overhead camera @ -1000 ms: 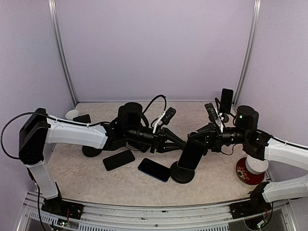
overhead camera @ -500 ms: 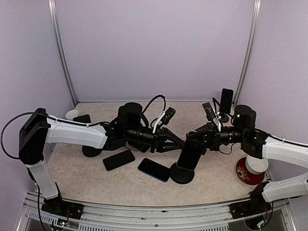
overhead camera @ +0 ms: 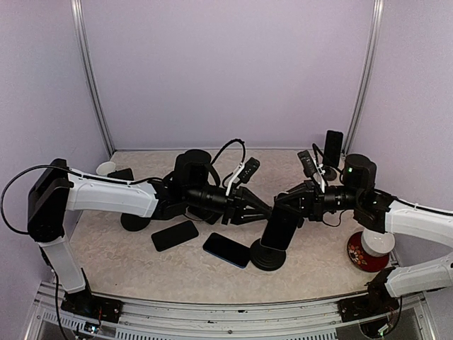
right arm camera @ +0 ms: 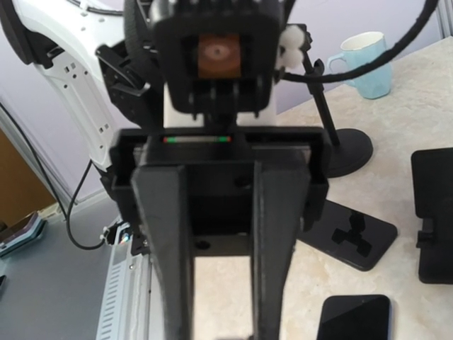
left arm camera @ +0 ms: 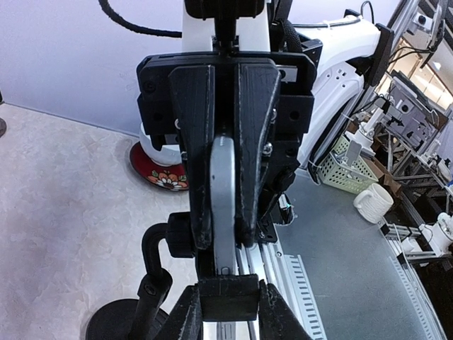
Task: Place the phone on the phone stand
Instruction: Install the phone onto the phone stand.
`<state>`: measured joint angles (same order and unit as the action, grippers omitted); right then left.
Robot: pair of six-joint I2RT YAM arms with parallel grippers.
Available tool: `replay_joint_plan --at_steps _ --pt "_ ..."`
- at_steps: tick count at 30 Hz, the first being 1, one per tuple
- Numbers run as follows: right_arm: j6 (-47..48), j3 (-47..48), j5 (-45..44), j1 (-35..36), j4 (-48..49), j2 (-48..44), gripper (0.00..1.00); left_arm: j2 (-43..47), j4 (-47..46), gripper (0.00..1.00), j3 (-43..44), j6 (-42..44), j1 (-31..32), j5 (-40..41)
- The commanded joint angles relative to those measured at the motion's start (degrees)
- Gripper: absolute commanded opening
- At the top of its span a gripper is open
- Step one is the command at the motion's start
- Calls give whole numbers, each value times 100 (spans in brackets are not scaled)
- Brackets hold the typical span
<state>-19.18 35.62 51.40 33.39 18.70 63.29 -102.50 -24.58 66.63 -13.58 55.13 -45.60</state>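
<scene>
1. Since a second ago the left arm has eased slightly toward centre. The top of the phone has gone with it. The right arm, dark spare phone and bluish spare phone are unchanged.
2. The phone stands near upright on the phone stand, lower end by the base. Can't tell if it is seated.
3. The left fingers are clamped on the phone's faces, its silver edge showing between them. The right fingers are part-spread, tips against a black block by the phone. Can't tell if they are gripping or only touching.
4. Risk: both sets of fingers crowd the phone's top, nearly nose to nose. Letting go before it sits in the cradle would likely drop it onto the spare phones. A sideways tug could tip the stand.
5. The worktop is beige, speckled and hard-looking, so a dropped phone would slide. The room has lilac walls, a second stand with a phone back right, and a red dish on the right.
</scene>
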Motion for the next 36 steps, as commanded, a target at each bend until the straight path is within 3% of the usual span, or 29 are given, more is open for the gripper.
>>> replay_joint_plan --at_steps 1,16,36 --pt "65 -20 -247 -175 -158 126 0 147 -349 34 271 93 85 -284" --pt "237 427 -160 -175 -573 294 0 512 -459 98 -56 79 -23 -116" --pt "846 1780 177 -175 -1742 827 0 1554 -949 99 -1297 -93 -367 259"
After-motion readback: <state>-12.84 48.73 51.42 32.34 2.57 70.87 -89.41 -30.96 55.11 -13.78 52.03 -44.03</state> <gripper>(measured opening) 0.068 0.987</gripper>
